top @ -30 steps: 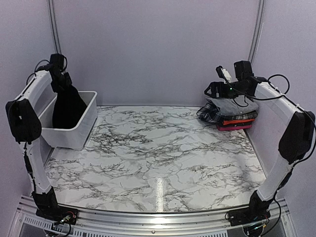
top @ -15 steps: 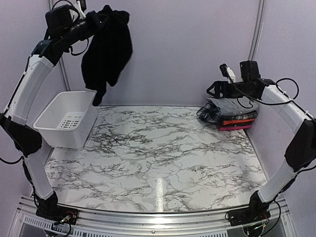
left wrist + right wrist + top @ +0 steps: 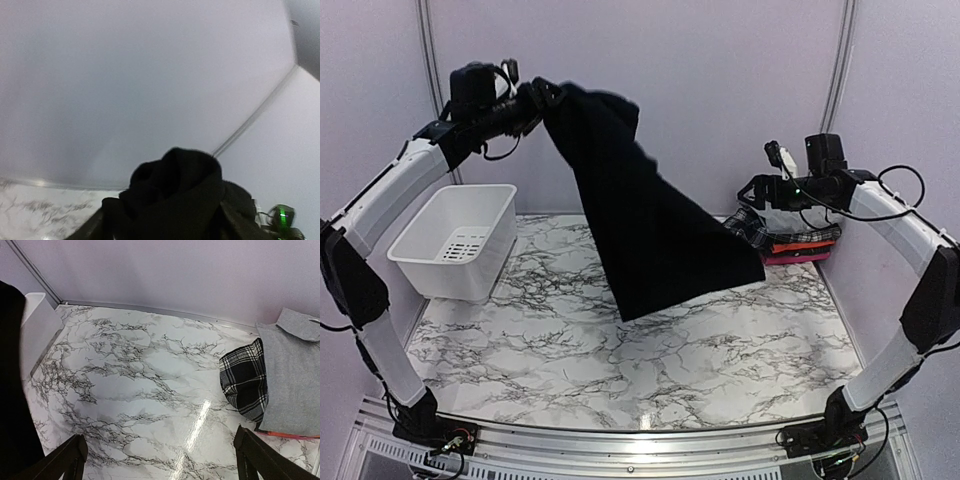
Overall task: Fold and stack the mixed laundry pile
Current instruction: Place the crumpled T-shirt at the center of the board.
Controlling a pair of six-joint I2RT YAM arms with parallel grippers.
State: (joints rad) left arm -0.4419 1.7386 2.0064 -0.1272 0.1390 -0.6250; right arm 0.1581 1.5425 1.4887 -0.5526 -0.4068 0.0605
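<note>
The black cloth (image 3: 650, 230) spreads as a broad sheet from the left pincer (image 3: 535, 98) down across the middle of the desk (image 3: 650, 380), barring passage there. The white basket (image 3: 440, 270) blocks the far-left corner, the folded stack (image 3: 798, 240) the far-right corner. The near strip lies open from either side.

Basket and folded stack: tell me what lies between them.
In the top view, the black cloth stretches from the left claw between the basket and the folded stack; otherwise only bare marble table.
</note>
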